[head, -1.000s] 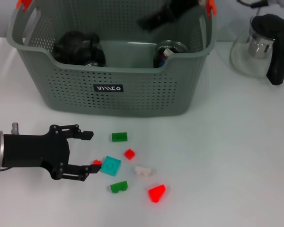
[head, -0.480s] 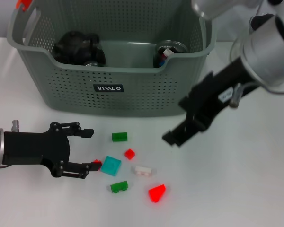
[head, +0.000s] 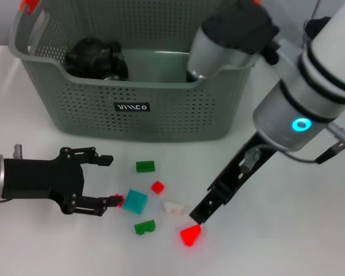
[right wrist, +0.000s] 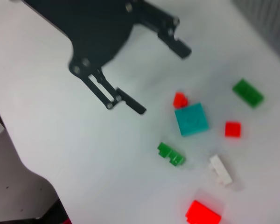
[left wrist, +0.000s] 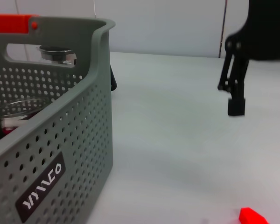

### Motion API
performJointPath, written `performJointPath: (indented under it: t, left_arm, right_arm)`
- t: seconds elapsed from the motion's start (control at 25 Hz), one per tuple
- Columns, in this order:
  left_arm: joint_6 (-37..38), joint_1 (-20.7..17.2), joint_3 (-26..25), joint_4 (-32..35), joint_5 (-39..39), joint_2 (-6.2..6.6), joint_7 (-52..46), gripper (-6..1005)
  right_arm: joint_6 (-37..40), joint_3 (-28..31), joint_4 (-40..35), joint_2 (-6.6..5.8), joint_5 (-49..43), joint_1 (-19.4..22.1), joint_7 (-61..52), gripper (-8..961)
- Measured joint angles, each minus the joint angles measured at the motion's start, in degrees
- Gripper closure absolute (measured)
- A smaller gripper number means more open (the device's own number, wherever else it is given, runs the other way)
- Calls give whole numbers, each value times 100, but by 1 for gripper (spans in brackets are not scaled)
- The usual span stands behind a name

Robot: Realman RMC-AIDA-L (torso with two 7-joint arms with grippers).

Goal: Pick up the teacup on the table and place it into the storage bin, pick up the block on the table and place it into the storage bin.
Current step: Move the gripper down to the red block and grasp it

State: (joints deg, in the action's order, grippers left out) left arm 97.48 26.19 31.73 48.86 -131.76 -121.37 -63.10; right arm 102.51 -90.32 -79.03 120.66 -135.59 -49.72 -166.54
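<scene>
Several small blocks lie on the white table in front of the storage bin (head: pixel 132 123): a teal block (head: pixel 135 201), green blocks (head: pixel 144 166), a white one (head: pixel 173 207) and a red wedge (head: pixel 190 234). My left gripper (head: pixel 110 181) rests open at the table's left, its lower fingertip beside a tiny red block (head: pixel 118 198). My right gripper (head: pixel 201 214) hangs just above the red wedge, holding nothing that I can see. The right wrist view shows the left gripper (right wrist: pixel 158 77), the teal block (right wrist: pixel 191 119) and the red wedge (right wrist: pixel 203 212). A glass teacup (left wrist: pixel 16 109) sits inside the bin.
A black object (head: pixel 95 57) lies in the bin's left half. A glass teapot (left wrist: pixel 58 53) stands to the right of the bin, mostly hidden by my right arm (head: pixel 299 109) in the head view. The bin's orange handle clip (head: pixel 27 4) shows at its left corner.
My right arm has swung from above the bin down across the table to the red wedge. The left gripper has barely moved and the blocks lie as before.
</scene>
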Motion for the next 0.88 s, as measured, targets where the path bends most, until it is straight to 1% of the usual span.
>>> performJointPath:
  t: [0.08,0.24,0.56,0.72,0.88]
  left_arm:
    - [-1,0,0,0,-3,0,4,153]
    - [-1,0,0,0,-12,0,13,153]
    - [-17,-9,0,0,-17,9,56,152]
    - [-25,-28,0,0,-14,1,60,152]
    - [-41,-52,-1,-40,14,-16,66,152]
  right_arm:
    - [-193,-222,349,8,3,-80,-225,29]
    - [-384,-417,637,14,10,-153,-407,29]
    - [-950,-1068,1120,25,16,-205,-556,28]
    - [-1198,-1402,1210,20,14,-214,-358,28]
    - [-1478,-1649,1235,11,-12,-167,146,28]
